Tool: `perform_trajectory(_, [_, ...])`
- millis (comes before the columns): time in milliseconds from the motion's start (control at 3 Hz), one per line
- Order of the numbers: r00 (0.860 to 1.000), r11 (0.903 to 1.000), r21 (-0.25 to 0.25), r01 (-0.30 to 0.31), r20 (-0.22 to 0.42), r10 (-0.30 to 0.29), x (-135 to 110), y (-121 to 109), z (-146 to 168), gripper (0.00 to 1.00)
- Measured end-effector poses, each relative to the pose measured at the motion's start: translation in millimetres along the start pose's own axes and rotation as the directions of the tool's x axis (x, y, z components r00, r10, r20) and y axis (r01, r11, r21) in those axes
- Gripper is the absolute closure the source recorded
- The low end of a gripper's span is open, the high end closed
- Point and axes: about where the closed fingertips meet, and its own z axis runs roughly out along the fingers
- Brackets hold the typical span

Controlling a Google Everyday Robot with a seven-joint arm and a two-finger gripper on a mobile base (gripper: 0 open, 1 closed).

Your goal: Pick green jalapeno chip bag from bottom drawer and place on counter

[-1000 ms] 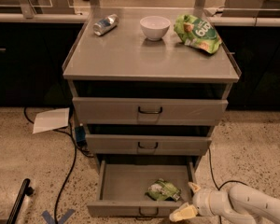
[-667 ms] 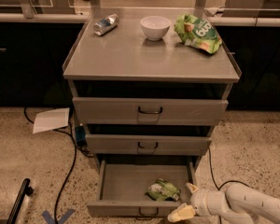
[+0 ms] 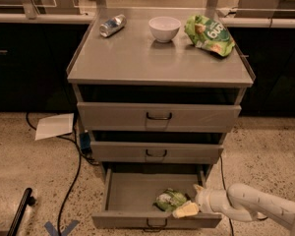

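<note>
Gripper (image 3: 192,199): fingers spread, low at the open bottom drawer's (image 3: 132,190) right front corner. Green jalapeno chip bag (image 3: 169,199): on the drawer floor, just left of gripper, long axis roughly left-right. Counter (image 3: 152,58) above: bowl (image 3: 164,28), can (image 3: 112,25), larger green bag (image 3: 209,35).

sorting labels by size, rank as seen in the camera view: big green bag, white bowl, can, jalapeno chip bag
1. big green bag
2. white bowl and green jalapeno chip bag: about alike, depths differ, unranked
3. can
The gripper is in the bottom drawer, beside the chip bag.
</note>
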Motion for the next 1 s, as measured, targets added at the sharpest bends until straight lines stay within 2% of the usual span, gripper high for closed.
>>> perform_trajectory(333, [0.995, 0.9954, 0.007, -0.096, 0.025, 0.096, -4.1, -44.9, 54.3, 0.0])
perform_trajectory(667, [0.995, 0.9953, 0.01, -0.096, 0.028, 0.096, -4.8, -47.3, 56.0, 0.0])
perform_trajectory(1000, [0.99, 0.9903, 0.029, -0.136, 0.032, 0.135, 2.4, -51.1, 61.8, 0.0])
